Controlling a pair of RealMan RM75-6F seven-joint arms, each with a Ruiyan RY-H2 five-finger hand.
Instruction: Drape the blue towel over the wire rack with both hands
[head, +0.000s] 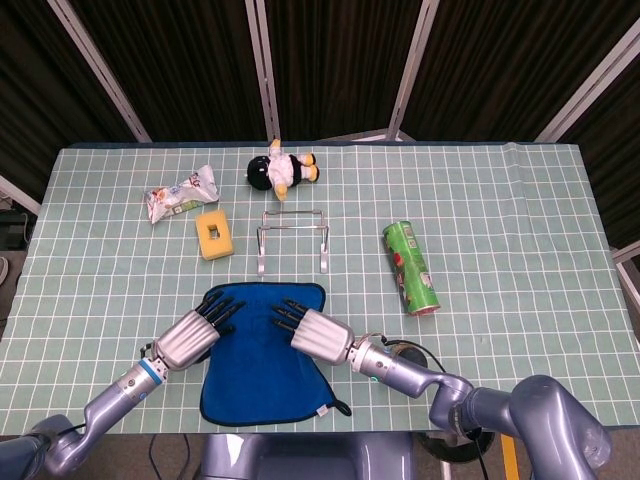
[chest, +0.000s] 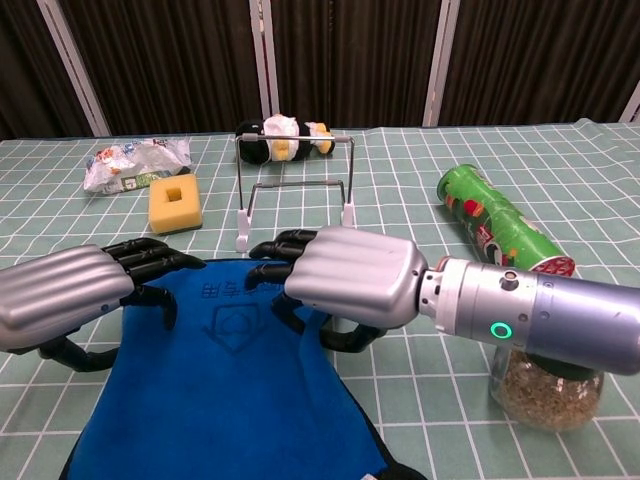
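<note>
Two robot hands on blue towel (head: 262, 345), left robot hand (head: 190, 337) and right robot hand (head: 318, 331) with fingers curled at the towel's edges

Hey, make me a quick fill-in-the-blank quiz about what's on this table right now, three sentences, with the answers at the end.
1. The blue towel lies flat on the table, nearer the robot than the wire ____.
2. The yellow sponge sits to the ____ of the wire rack in the head view.
3. The green can is lying on its ____.

Answers: rack; left; side
</note>
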